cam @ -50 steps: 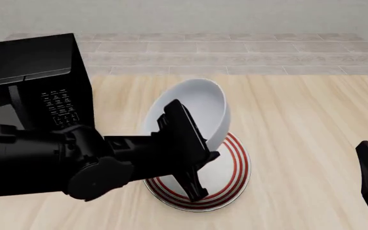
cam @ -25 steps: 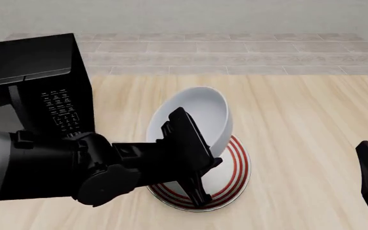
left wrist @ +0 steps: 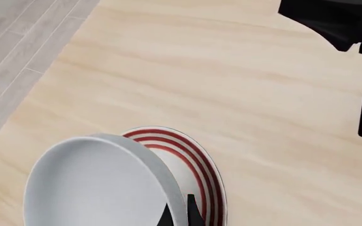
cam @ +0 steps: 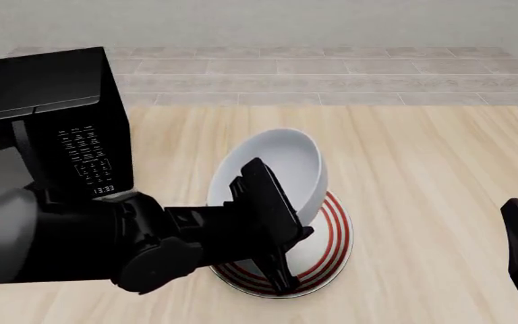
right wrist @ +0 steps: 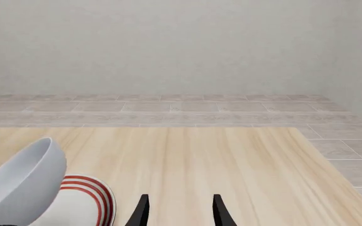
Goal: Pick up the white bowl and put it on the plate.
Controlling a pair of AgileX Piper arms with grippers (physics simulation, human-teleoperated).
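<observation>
We see the left gripper (cam: 268, 226) grasping the tilted white bowl (cam: 282, 165) over the plate (cam: 326, 243), right gripper (right wrist: 178, 212) released, microwave (cam: 52, 115) clock reading 13:33.

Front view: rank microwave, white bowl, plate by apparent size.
1. microwave, clearly largest, though cut off by the frame and nearer the camera.
2-3. white bowl and plate: similar; the left gripper hides much of the plate, so no ranking.
</observation>
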